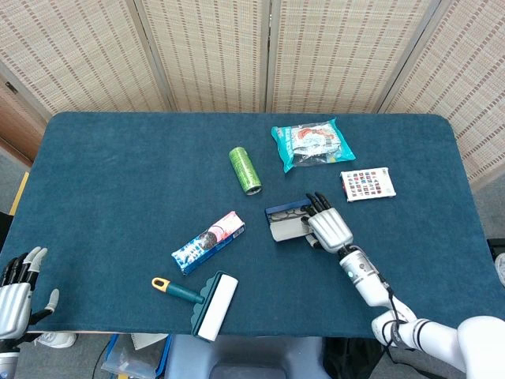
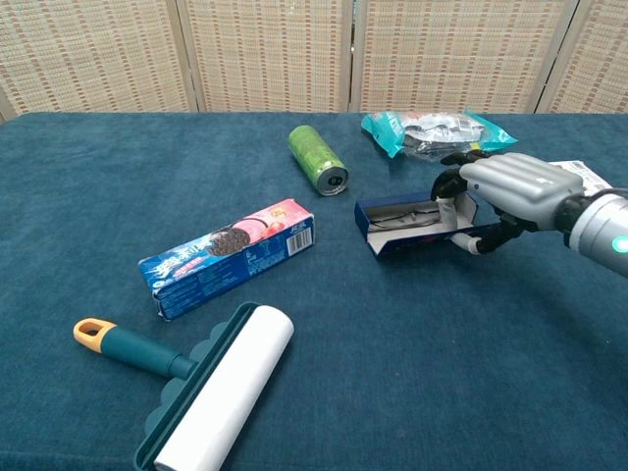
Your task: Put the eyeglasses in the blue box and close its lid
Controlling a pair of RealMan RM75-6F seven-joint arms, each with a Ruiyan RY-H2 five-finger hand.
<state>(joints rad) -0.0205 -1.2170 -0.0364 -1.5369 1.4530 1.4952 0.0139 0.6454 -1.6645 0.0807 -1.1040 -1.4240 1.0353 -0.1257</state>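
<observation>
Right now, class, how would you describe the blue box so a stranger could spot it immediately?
On the dark blue table, look right of centre, just below the green can. The blue box lies there, open, with the right robot hand at its right end. It alone is open, with eyeglasses inside.
</observation>
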